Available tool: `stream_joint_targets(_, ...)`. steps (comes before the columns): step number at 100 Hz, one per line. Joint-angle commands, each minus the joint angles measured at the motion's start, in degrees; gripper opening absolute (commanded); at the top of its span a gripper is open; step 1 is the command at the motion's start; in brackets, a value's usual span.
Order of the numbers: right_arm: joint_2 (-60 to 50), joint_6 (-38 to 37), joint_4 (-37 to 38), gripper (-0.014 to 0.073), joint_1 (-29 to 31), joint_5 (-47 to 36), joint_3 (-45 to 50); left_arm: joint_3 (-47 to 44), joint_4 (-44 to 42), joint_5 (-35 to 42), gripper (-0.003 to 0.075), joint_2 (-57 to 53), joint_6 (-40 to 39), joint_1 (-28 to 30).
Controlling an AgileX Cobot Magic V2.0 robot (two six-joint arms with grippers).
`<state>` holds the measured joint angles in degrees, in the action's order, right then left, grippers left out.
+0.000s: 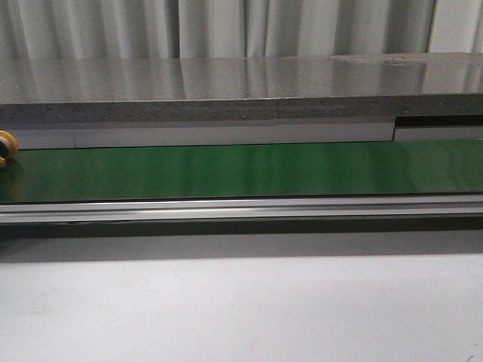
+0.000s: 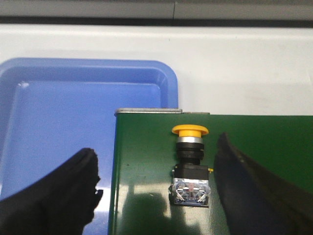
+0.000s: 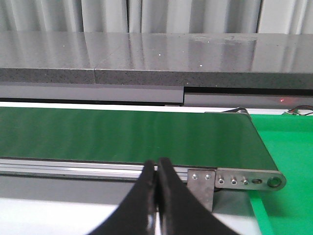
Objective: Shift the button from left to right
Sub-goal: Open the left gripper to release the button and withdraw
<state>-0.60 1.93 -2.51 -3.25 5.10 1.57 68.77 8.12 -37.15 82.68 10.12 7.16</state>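
I count one button (image 2: 190, 166) on the green belt (image 2: 254, 147), lying on its side near the belt's left end, yellow cap toward the belt's back edge; in the front view only its cap shows at the far left edge (image 1: 7, 145). My left hand (image 2: 156, 188) is spread wide, its two fingers (image 2: 58, 196) either side of the button and not touching it. Beyond the belt's end lies one blue tray (image 2: 73, 112). My right hand (image 3: 157, 191) hangs with its two fingers pressed together, gripping nothing, before the belt's right end.
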Motion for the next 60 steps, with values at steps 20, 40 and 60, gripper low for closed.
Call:
stream_joint_targets(20, -1.21, 0.13, 0.62, -0.0068, 0.33, -4.74, -0.83, -14.65, 1.19, 22.61, 0.0484, -20.11, 1.44, -6.74)
stream_joint_targets(40, -1.21, 0.13, 0.62, -0.0068, 0.33, -4.74, -0.83, -24.34, 1.19, 27.75, 0.0484, -33.63, 1.44, -10.05)
stream_joint_targets(60, -1.21, 0.13, 0.62, -0.0068, 0.33, -4.74, -0.83, -33.00, 1.19, 27.75, 0.0484, -46.06, 1.44, -10.17)
